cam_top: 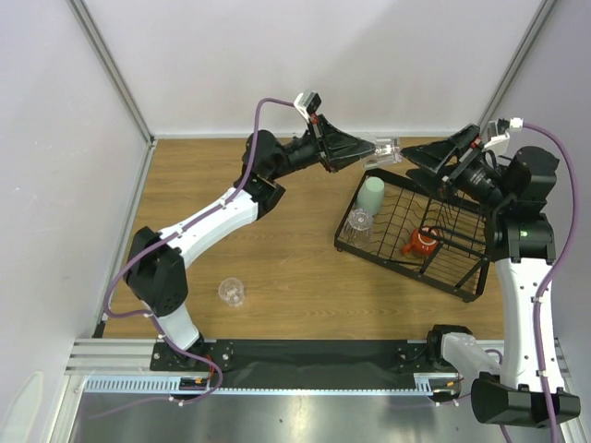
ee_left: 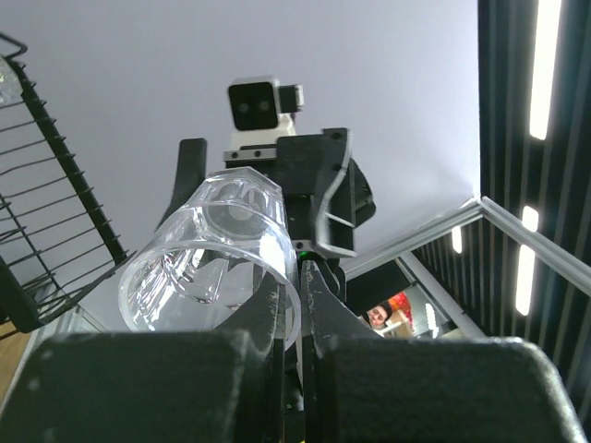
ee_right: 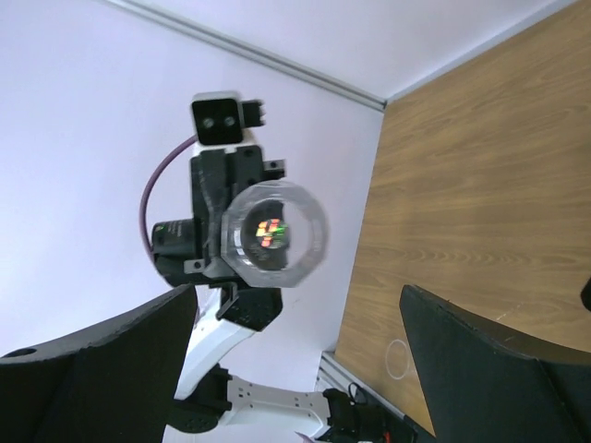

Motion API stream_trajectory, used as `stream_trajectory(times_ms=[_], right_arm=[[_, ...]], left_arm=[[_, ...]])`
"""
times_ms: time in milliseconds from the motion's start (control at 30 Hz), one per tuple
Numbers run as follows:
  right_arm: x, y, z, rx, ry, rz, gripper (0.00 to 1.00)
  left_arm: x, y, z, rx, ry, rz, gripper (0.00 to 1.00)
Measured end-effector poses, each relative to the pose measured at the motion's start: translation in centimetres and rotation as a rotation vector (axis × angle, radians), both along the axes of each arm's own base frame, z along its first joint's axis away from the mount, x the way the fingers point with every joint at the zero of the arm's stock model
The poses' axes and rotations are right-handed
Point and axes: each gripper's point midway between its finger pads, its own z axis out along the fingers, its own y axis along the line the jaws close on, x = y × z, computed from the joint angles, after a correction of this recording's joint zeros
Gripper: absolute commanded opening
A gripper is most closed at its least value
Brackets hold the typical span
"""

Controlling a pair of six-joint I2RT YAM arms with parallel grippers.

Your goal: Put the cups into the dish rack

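1. Lower left of the top view: a loose tumbler (cam_top: 231, 292) sits alone on the wooden table (cam_top: 277, 268), well apart from the rack.
2. Upper centre: the left gripper (cam_top: 369, 149) is clamped tight on the wall of a held tumbler (cam_top: 388, 148), which is tipped sideways.
3. Right of centre: the dish rack (cam_top: 411, 270) holds a mint-green cup (cam_top: 371, 194), a racked tumbler (cam_top: 359, 221) and an orange mug (cam_top: 422, 245).
4. Upper right: the right gripper (cam_top: 420, 161) has its jaws spread wide and grasps nothing. It faces the held tumbler.
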Motion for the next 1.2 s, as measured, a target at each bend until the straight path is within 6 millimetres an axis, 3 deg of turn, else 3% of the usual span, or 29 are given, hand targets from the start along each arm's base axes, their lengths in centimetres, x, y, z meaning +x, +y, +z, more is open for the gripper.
stream_trajectory(times_ms=[267,600,933,1100,1200], right_arm=[[0.4,1.6,-0.2,0.009,-0.006,0.048,0.99],[1.6,1.4,-0.9,-0.004,0.007,0.028,0.91],[1.8,1.5,-1.7,-0.002,0.026,0.030,0.83],[1.8,1.6,-1.7,0.002,0.029,0.031,0.68],[1.8,1.6,-1.5,0.008,0.023,0.034,0.41]], left_arm=[[-0.1,-1.1,-1.2,0.014,0.046,-0.028,0.00],[-1.1,-1.4,-0.7,-0.006,0.055,-0.062,0.00],[-1.5,-1.7,-1.7,0.005,0.093,-0.080,0.01],[-1.8,-2.0,-1.9,0.006,0.105,-0.092,0.00],[-1.7,-2.2,-2.2,0.012,0.110,-0.094,0.01]])
